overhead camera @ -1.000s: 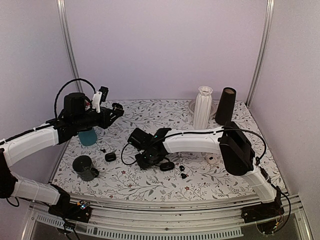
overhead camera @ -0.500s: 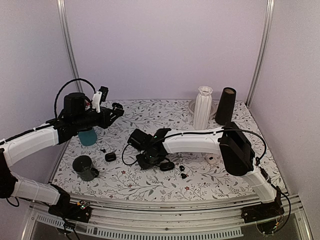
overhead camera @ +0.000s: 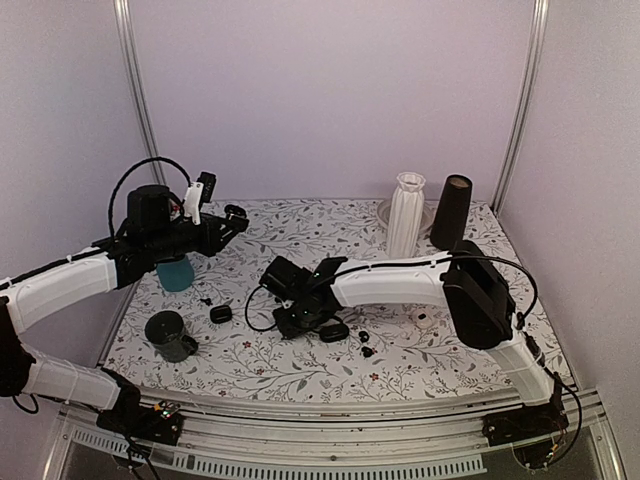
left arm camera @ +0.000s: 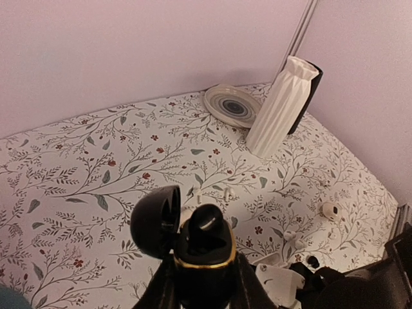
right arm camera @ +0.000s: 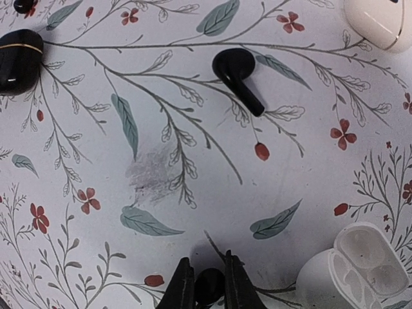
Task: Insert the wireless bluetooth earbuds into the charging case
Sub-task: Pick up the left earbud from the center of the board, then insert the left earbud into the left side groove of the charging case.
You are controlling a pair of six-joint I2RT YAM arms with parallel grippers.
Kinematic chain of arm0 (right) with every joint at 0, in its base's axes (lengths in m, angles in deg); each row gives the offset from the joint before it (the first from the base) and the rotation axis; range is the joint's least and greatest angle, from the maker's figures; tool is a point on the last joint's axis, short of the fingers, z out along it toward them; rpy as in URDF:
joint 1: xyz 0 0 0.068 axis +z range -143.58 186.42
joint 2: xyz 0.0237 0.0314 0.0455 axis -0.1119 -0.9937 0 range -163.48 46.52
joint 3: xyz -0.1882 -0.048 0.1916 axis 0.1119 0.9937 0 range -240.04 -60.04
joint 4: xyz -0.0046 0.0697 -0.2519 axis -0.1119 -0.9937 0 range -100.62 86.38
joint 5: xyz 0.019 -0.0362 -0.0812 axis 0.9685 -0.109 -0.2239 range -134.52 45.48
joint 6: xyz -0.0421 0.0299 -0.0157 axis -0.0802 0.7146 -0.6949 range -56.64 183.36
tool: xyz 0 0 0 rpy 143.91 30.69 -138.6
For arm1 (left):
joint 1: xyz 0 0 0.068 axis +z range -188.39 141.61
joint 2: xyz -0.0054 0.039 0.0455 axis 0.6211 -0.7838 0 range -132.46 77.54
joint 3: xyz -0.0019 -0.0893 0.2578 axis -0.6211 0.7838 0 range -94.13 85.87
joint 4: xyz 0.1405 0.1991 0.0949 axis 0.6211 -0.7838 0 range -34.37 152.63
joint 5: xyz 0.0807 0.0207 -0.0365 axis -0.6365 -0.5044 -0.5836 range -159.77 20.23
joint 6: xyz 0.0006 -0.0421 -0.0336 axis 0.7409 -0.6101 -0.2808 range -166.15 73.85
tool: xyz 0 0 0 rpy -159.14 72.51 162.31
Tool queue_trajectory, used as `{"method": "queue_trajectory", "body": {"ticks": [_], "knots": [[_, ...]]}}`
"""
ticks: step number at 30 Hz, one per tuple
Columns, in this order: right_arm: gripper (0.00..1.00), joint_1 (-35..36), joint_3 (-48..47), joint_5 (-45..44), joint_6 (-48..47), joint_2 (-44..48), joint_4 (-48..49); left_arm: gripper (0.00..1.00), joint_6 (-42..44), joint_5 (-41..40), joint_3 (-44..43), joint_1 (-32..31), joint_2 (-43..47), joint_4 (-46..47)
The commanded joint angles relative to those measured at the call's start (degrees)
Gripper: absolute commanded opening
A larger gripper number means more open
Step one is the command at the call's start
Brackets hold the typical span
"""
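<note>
R gripper (right arm camera: 208, 275) pinching earbud (right arm camera: 209, 288) (prob.), L gripper (left arm camera: 205, 286) clamping open case (left arm camera: 205, 248)

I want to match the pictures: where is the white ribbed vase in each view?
Top external: white ribbed vase, back right, beside the black tapered vessel.
Left wrist: white ribbed vase upper right, beside the striped plate.
Right wrist: not in it.
Shared landmark: the floral tablecloth.

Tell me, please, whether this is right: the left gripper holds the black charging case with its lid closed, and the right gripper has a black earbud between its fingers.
Not quite: the lid stands open, as the left wrist view shows. The left gripper holds the black charging case, and the right gripper has a black earbud between its fingers.
</note>
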Motion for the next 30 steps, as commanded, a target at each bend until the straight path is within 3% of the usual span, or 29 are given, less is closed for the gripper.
{"method": "queue_trajectory", "body": {"ticks": [1, 17, 30], "knots": [[0.05, -0.3, 5.2, 2.2, -1.9, 4.0, 3.0, 0.0, -1.7, 1.9, 1.4, 0.7, -0.7, 3.5], [0.05, -3.6, 26.7, 0.0, -4.8, 28.2, 23.4, 0.0, -8.9, 13.1, 8.0, -0.5, -5.8, 23.0], [0.05, -4.4, 30.9, -3.6, -8.8, 42.0, 31.7, 0.0, -9.5, 20.0, 4.4, -8.0, -14.4, 31.2]]}}
